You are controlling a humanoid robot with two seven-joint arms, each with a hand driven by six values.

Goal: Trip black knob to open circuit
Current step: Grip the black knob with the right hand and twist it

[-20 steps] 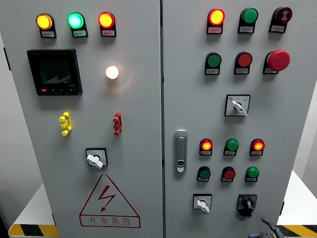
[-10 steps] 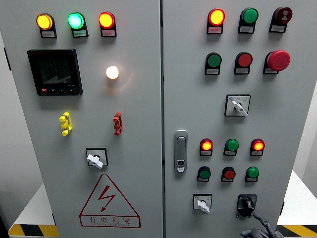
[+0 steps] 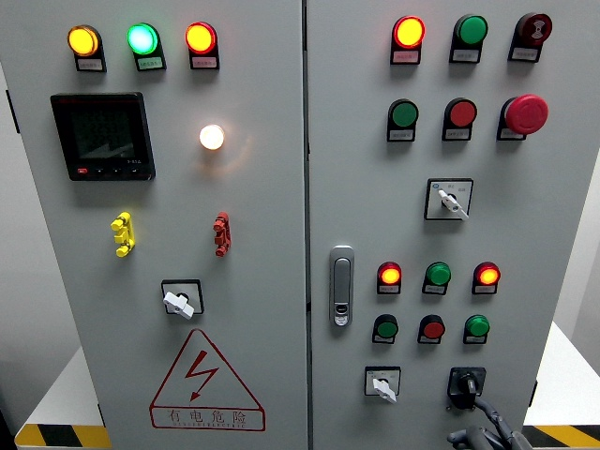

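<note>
The black knob sits on the lower right of the grey cabinet's right door, its handle pointing up and slightly right. My right hand comes in at the bottom edge just below it. One dark finger reaches up to the knob's lower right edge, and another points left below it. The fingers are spread and hold nothing. Most of the hand is cut off by the frame. My left hand is out of view.
A white selector switch sits left of the black knob. Above are red and green lamps and pushbuttons, another selector and a red emergency button. The door latch is at centre. The left door carries a meter.
My right hand has risen from the bottom edge. Its upper finger now reaches the black knob's lower right edge. The knob's handle has not visibly turned.
</note>
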